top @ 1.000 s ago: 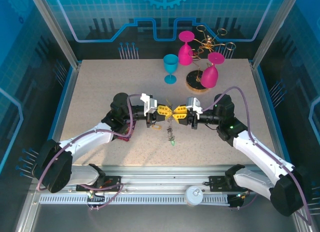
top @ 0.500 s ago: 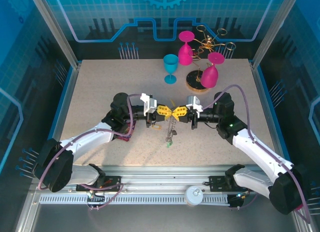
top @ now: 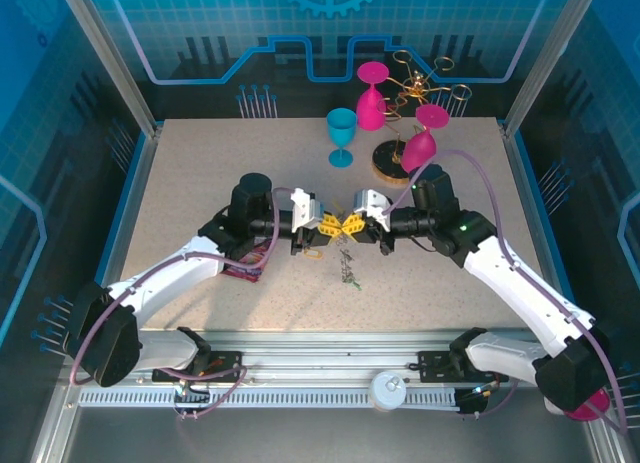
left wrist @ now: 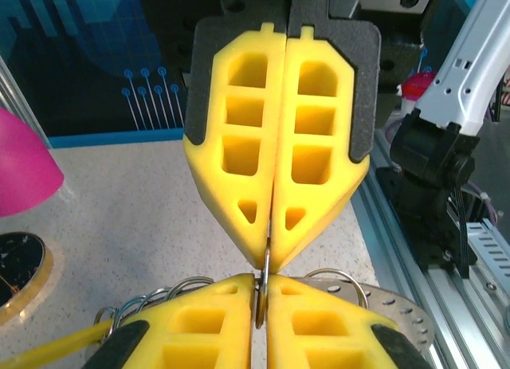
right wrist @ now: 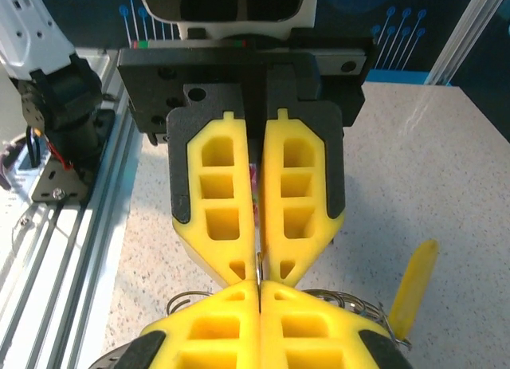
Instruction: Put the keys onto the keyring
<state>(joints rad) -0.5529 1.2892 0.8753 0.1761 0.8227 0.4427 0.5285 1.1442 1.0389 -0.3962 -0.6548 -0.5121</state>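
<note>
Speckled tabletop (top: 200,163): two claws (top: 333,224) (top: 352,225), one keyring (left wrist: 402,304)

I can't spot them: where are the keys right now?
In the top view, the keys are mid-table, just nearer the bases than the meeting tips of the left pincer and right pincer.

Speckled beige table (top: 200,183), sparsely set.
A teal goblet (top: 341,136) stood near its far edge, with a round wooden base (top: 388,168) just right of it. Small keys (top: 348,269) showed near the middle; whether they touched the surface was unclear.
</note>
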